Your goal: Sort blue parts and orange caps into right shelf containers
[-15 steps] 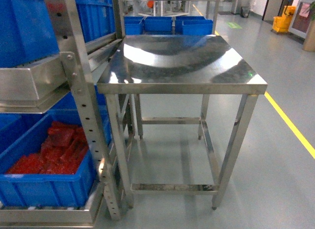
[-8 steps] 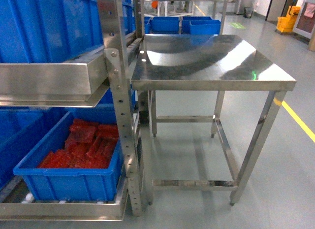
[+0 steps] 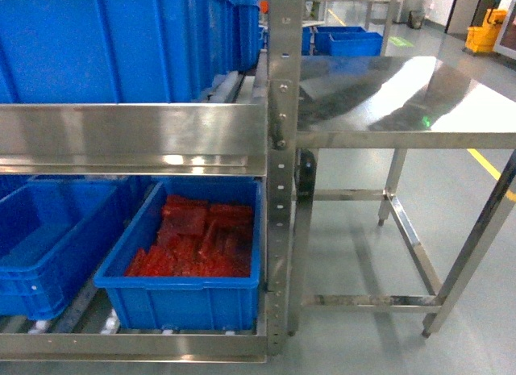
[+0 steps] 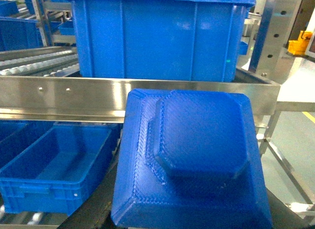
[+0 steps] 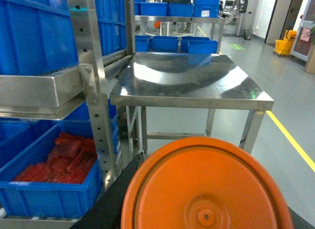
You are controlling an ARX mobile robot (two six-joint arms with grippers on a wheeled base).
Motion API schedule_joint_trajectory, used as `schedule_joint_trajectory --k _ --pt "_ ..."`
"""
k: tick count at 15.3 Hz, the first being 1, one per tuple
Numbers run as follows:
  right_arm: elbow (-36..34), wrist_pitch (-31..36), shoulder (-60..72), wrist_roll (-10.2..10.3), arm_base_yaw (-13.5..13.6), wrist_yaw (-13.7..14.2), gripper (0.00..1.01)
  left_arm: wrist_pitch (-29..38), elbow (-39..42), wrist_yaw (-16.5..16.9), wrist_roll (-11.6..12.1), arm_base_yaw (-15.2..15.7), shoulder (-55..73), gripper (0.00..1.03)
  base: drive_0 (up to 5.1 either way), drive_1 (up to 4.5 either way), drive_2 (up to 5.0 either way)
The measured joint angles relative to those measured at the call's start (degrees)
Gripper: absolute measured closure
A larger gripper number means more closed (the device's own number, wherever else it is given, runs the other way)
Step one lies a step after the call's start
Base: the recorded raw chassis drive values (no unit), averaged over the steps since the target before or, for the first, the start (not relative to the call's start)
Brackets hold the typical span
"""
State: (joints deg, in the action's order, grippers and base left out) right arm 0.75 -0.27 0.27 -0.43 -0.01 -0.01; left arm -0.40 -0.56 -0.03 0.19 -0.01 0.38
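A blue part point(image 4: 197, 155), a chunky square piece with a raised octagonal middle, fills the lower left wrist view. It sits between dark fingers point(image 4: 96, 204) of my left gripper, which is shut on it. An orange cap point(image 5: 206, 189), round with a small centre boss, fills the lower right wrist view, and my right gripper's dark finger point(image 5: 103, 204) shows beside it, shut on it. Neither gripper appears in the head view. On the lower shelf level sit two bright blue crates: an empty one point(image 3: 32, 270) point(image 4: 54, 165) and one point(image 3: 177, 298) holding red pieces.
Tall large blue boxes point(image 3: 121, 44) point(image 4: 162, 37) stand on the upper steel shelf rail point(image 3: 137, 137). A perforated steel post point(image 3: 282, 149) marks the shelf's right end. Next to it stands a steel table point(image 3: 403, 85) point(image 5: 187, 76), with grey floor, a yellow line point(image 3: 484, 161) and more crates point(image 3: 351, 43) beyond.
The head view has swung to the left: the shelf with its crates now fills the left and middle, and the steel table has slid to the right.
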Motion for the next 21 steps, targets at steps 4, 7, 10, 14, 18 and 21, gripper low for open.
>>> schedule_joint_trajectory --k 4,7,10,14,18,21 --pt "0.0 -0.1 0.0 0.0 0.0 0.0 0.57 0.0 0.0 0.0 0.0 0.0 0.0 0.60 -5.0 2.36 2.4" --pt "0.0 0.1 0.0 0.0 0.0 0.0 0.57 0.0 0.0 0.0 0.0 0.0 0.0 0.60 -5.0 2.34 2.3" --pt "0.0 0.0 0.0 0.0 0.0 0.0 0.57 0.0 0.0 0.0 0.0 0.0 0.0 0.60 -5.0 2.38 2.4" --pt "0.0 -0.2 0.0 0.0 0.0 0.0 0.57 0.1 0.0 0.1 0.0 0.0 0.0 0.60 -5.0 2.37 2.4" --pt "0.0 -0.1 0.0 0.0 0.0 0.0 0.57 0.0 0.0 -0.1 0.0 0.0 0.0 0.60 -5.1 2.29 2.3" --pt "0.0 -0.1 0.0 0.0 0.0 0.0 0.57 0.1 0.0 0.0 0.0 0.0 0.0 0.60 -5.0 2.36 2.4"
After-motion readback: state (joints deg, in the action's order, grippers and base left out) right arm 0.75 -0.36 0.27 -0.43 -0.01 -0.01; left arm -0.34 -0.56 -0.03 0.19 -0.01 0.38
